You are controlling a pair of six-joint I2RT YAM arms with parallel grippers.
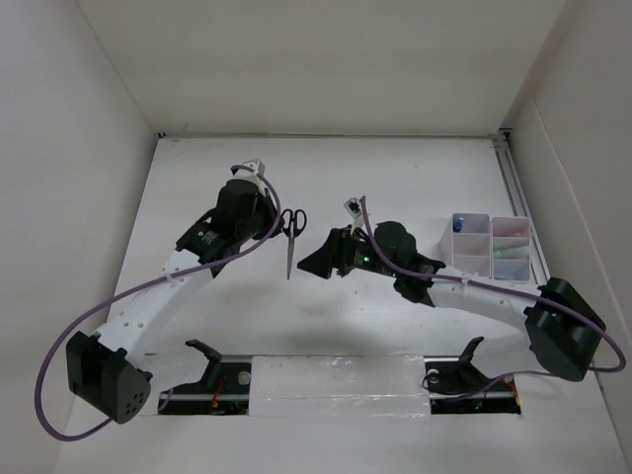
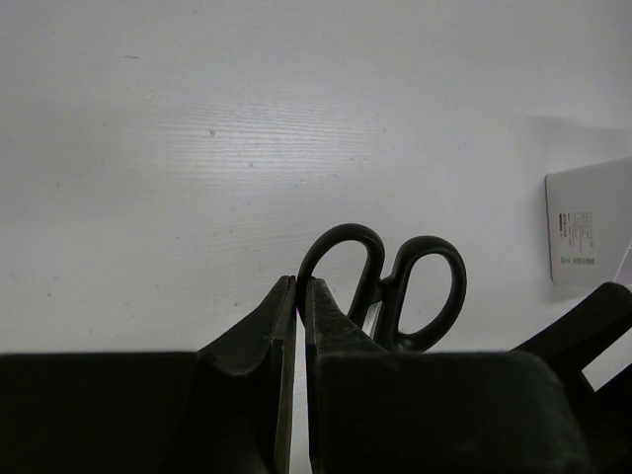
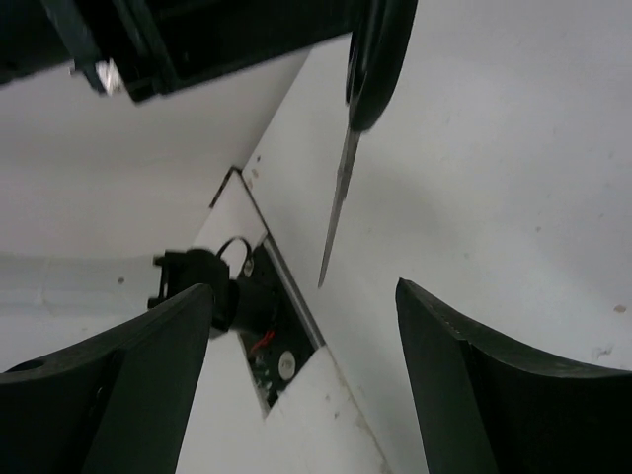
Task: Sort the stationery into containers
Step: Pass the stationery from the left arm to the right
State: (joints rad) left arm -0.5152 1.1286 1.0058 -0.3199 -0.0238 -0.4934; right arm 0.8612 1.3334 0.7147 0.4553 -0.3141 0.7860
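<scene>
- Scissors [image 1: 291,240]: black handles, held off the surface [image 1: 395,178] between the two arms, blades together and pointing toward the near edge. In the left wrist view only the two handle loops [image 2: 387,288] show; the blades are hidden behind the fingers. In the right wrist view the blade [image 3: 341,193] hangs down and the handle is cut off at the top edge.
- Left hand [image 1: 279,225]: fingers [image 2: 279,326] pressed together with only a thin slit between them, pinching the rim of one handle loop.
- Right hand [image 1: 309,263]: just beside the blade tip, not touching it. Its fingers [image 3: 158,365] stand wide apart with nothing between them.
- Organiser [image 1: 491,247]: translucent white, divided, on the surface at far right, well apart from the scissors. Its contents [image 1: 510,254] look green and bluish but are too small to identify.
- White panel [image 2: 588,222] with a printed label: cut off at the frame edge, and I cannot tell what it is.
</scene>
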